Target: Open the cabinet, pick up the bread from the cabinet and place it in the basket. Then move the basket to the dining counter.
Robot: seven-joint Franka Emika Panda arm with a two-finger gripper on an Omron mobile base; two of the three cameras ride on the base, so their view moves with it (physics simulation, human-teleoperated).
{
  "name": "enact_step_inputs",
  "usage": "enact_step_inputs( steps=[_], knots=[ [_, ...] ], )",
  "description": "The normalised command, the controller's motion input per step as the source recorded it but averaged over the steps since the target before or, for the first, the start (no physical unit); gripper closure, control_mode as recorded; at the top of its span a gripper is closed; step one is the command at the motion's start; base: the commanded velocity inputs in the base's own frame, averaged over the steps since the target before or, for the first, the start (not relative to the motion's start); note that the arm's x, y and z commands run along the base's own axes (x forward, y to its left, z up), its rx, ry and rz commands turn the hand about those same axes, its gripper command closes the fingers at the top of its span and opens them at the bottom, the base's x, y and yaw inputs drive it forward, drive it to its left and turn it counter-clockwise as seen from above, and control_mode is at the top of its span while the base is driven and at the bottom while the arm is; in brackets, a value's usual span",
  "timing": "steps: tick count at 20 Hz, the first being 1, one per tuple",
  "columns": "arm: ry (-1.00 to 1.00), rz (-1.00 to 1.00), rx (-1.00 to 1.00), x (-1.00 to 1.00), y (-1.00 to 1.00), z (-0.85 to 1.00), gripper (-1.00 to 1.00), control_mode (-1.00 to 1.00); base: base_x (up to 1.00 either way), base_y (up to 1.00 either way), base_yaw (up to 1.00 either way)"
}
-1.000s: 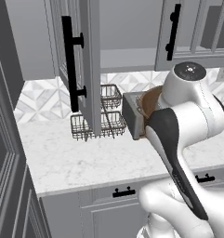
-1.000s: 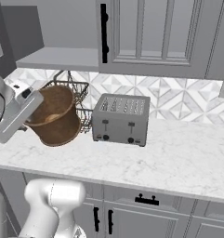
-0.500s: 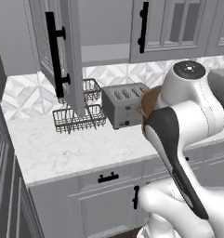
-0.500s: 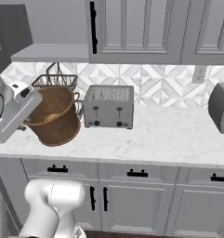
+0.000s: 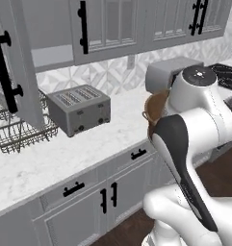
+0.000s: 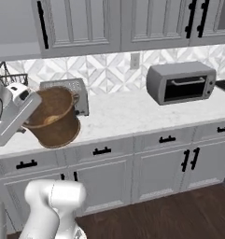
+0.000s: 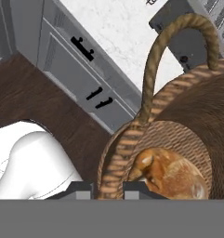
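Bread [image 7: 171, 175] inside hand-held [image 7: 108, 189] basket [image 7: 197, 116]

Basket [image 7: 178, 125]: coarse brown woven wicker, matt, with a twisted rope-like handle. Bread [image 7: 171, 174]: tan-orange crust, slightly glossy, uneven. Toaster [image 5: 80, 109]: brushed grey metal, dull sheen. Toaster oven [image 6: 181, 82]: grey metal casing, dark glass door. Counter [image 6: 132, 114]: smooth white marble-veined stone. Wire rack [image 5: 21, 134]: thin dark metal. Floor [image 6: 179, 214]: dark wood planks, satin.
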Motion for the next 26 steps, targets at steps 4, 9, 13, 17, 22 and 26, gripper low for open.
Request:
enact_step_inputs(
  steps=[4, 9, 13, 17, 22, 26],
  knots=[
    [0.00, 0.00, 0.00, 0.00, 0.00, 0.00, 1.00, 1.00, 0.00, -0.14, -0.55],
    [0.00, 0.00, 0.00, 0.00, 0.00, 0.00, 1.00, 1.00, 0.09, -0.06, -0.55],
    [0.00, 0.00, 0.00, 0.00, 0.00, 0.00, 1.00, 1.00, 0.28, 0.00, -0.52],
    [0.00, 0.00, 0.00, 0.00, 0.00, 0.00, 1.00, 1.00, 0.40, -0.05, -0.56],
    [0.00, 0.00, 0.00, 0.00, 0.00, 0.00, 1.00, 1.00, 0.53, -0.15, -0.56],
    [0.00, 0.00, 0.00, 0.00, 0.00, 0.00, 1.00, 1.00, 0.49, -0.19, -0.57]
  ],
)
